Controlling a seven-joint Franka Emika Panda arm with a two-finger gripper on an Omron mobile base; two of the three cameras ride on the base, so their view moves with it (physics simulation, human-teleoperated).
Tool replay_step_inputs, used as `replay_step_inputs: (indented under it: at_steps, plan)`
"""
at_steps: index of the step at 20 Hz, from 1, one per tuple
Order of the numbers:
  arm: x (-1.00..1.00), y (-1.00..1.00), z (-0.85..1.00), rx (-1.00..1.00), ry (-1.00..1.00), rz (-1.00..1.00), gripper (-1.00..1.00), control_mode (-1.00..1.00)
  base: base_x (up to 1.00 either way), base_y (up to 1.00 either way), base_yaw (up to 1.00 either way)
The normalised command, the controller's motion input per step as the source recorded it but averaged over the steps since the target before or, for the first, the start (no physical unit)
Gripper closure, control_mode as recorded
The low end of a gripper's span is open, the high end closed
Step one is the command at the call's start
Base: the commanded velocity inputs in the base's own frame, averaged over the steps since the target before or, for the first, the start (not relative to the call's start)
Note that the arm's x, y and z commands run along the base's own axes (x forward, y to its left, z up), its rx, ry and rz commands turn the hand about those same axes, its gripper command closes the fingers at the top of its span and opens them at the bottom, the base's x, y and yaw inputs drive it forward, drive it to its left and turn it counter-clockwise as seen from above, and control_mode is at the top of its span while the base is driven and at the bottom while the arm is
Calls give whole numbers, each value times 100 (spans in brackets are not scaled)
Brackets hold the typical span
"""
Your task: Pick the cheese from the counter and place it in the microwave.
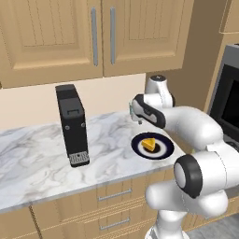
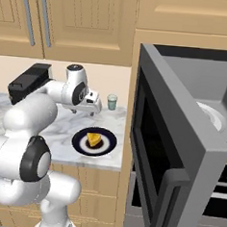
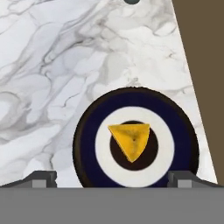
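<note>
The cheese (image 1: pixel 149 144) (image 2: pixel 94 139) (image 3: pixel 130 139), a small yellow-orange wedge, lies in the middle of a round dark-blue plate (image 1: pixel 136 145) (image 2: pixel 79 142) (image 3: pixel 85 144) near the right end of the marble counter (image 1: pixel 37 158) (image 2: pixel 61 126) (image 3: pixel 52 65). My gripper (image 1: pixel 139 121) (image 2: pixel 90 109) (image 3: pixel 112 179) hovers above the plate, open, with nothing between its fingertips (image 3: pixel 43 178). The microwave (image 2: pixel 209 89) (image 1: pixel 228 98) stands to the right of the counter. Its door (image 2: pixel 165 153) is swung wide open and the white turntable (image 2: pixel 212 116) shows inside.
A tall black box appliance (image 1: pixel 72 125) (image 2: pixel 28 82) stands on the counter left of the plate. A small glass (image 2: pixel 112 102) sits at the back right corner by the wall. Wooden cupboards (image 1: pixel 93 32) hang above, and drawers (image 1: pixel 114 196) sit below the slab.
</note>
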Motion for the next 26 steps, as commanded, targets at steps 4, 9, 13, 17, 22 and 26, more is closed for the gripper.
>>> replay_step_inputs:
  at_steps: [4, 9, 13, 17, 22, 26]
  plan:
    - [-38, -10, 0, 0, 0, 0, -100, -100, 0, 0, 0]
    - [-20, -25, -27, 0, 0, 0, -100, -100, 0, 0, 0]
    - [0, -14, -47, 0, 0, 0, -100, -100, 0, 0, 0]
    - [0, -1, -52, 0, 0, 0, -100, -100, 0, 0, 0]
    - [0, 0, -34, 0, 0, 0, -100, -100, 0, 0, 0]
    - [0, 0, -35, 0, 0, 0, -100, -100, 0, 0, 0]
